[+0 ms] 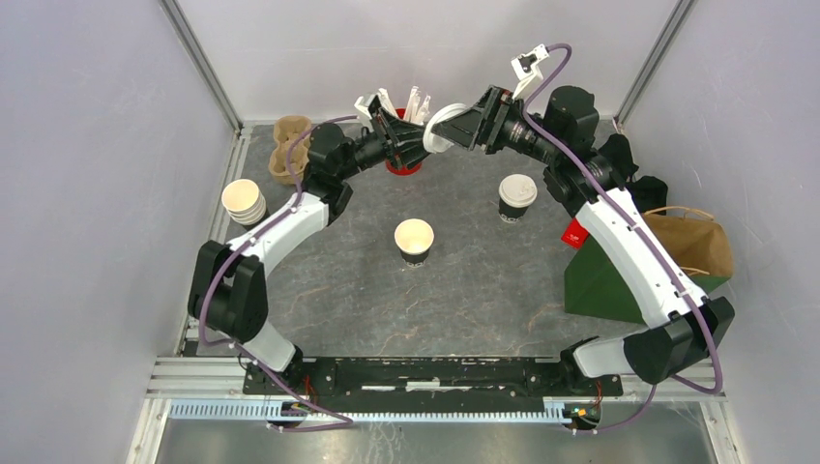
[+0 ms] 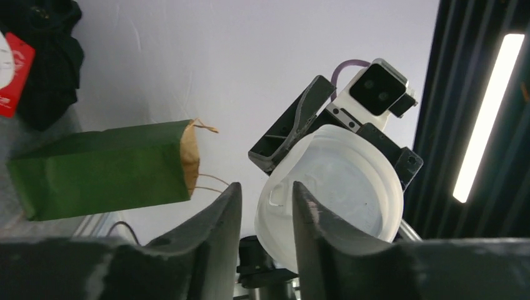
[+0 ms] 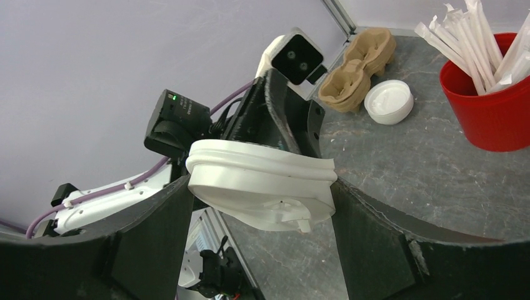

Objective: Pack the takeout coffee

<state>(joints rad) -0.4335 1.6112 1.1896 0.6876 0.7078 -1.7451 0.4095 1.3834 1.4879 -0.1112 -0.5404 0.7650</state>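
A takeout coffee, a black cup with a white lid (image 1: 516, 196), stands right of centre. A lidless black cup (image 1: 414, 241) with a cream inside stands mid-table. Both grippers meet in the air at the back, over the red holder. My right gripper (image 1: 443, 129) (image 3: 262, 187) is shut on a white sip lid (image 1: 437, 124) (image 3: 256, 172), its rim pressed against both fingers. My left gripper (image 1: 414, 138) (image 2: 267, 200) faces it with its jaws a little apart. The lid (image 2: 337, 181) lies just past its fingers, and its edge shows in the gap without being pinched.
A red holder (image 1: 402, 166) (image 3: 494, 106) of wrapped straws stands at the back. Left of it are a cardboard carrier (image 1: 288, 145) (image 3: 356, 69) and loose white lids (image 3: 389, 102). Stacked lidless cups (image 1: 243, 201) stand far left. A green bag (image 1: 604, 280) (image 2: 100, 169) with a brown inside lies right.
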